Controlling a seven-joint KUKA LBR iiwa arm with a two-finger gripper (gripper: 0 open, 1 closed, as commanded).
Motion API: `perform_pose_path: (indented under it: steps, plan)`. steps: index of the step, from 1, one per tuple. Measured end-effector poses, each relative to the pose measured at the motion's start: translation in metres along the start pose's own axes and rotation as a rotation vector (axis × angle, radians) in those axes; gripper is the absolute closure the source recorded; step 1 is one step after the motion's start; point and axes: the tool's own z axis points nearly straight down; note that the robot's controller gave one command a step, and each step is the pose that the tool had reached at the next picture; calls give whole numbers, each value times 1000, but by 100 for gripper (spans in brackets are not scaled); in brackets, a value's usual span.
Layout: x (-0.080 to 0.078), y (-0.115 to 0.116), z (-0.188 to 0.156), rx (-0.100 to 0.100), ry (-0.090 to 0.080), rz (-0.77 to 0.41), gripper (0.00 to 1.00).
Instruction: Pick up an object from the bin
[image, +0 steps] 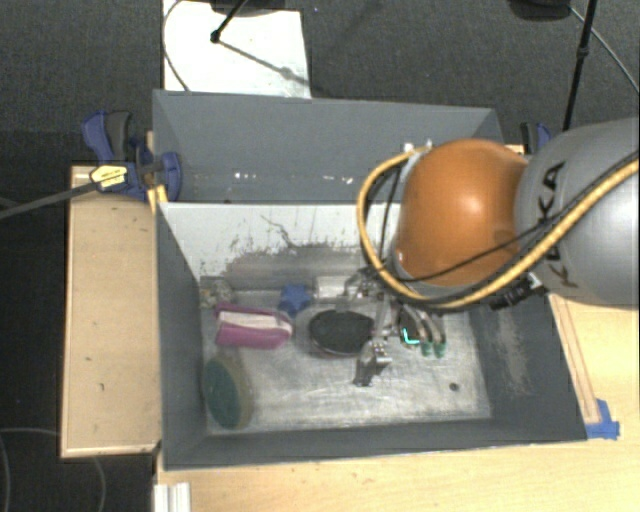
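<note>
My gripper (372, 362) hangs below the orange wrist cover, low over the bin floor near the middle. Its tip is just right of a black round flat object (336, 332), close to that object's right edge; I cannot tell whether they touch. A small blue piece (294, 298) lies behind and to the left of the black object, next to a silvery part (331, 288) by the back wall. Nothing shows in the gripper.
A pink and white block (253, 328) lies left of the black object. A dark green oval pad (225, 392) rests in the front left corner. Bare floor stretches along the front and right of the bin.
</note>
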Motion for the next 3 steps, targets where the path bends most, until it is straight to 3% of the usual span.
perform_pose_path:
  steps: [1,2,3]
  plan:
    - [-43,17,116,0,-2,8,0]
    - [-59,-37,151,-1,-3,260,0]
    - [-60,-36,150,-3,-4,261,100]
